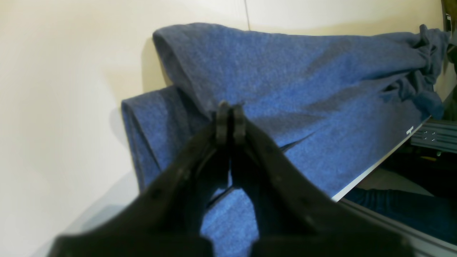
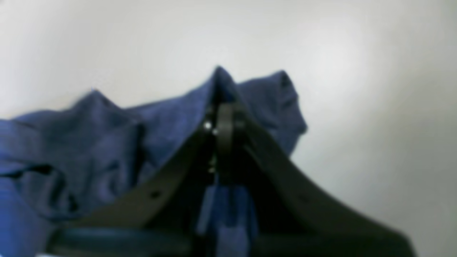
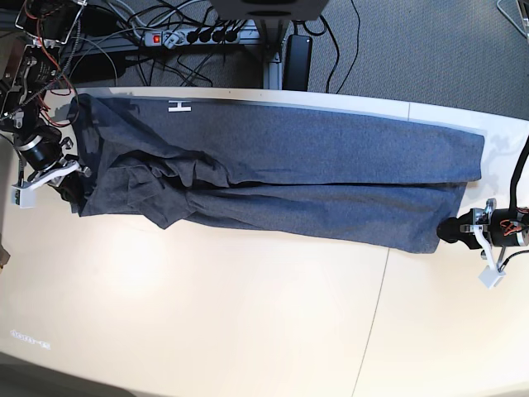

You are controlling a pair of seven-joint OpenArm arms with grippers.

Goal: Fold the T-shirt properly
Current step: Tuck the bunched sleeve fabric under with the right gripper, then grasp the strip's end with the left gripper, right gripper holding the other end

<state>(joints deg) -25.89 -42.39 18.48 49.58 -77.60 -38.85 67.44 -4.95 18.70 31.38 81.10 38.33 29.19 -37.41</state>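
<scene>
Shirt stretched between both grippers, mid-fold.
Right gripper clamped on bunched T-shirt end; left gripper pinched shut on the opposite edge. Shirt lies long on the surface. Keep tension even; bunching beside right gripper needs smoothing.

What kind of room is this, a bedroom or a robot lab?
Probably a robot lab or workshop. A power strip with tangled cables lies on grey carpet behind the pale table, and two robot arms, each with a pincer, hold the T-shirt stretched out between them.
</scene>
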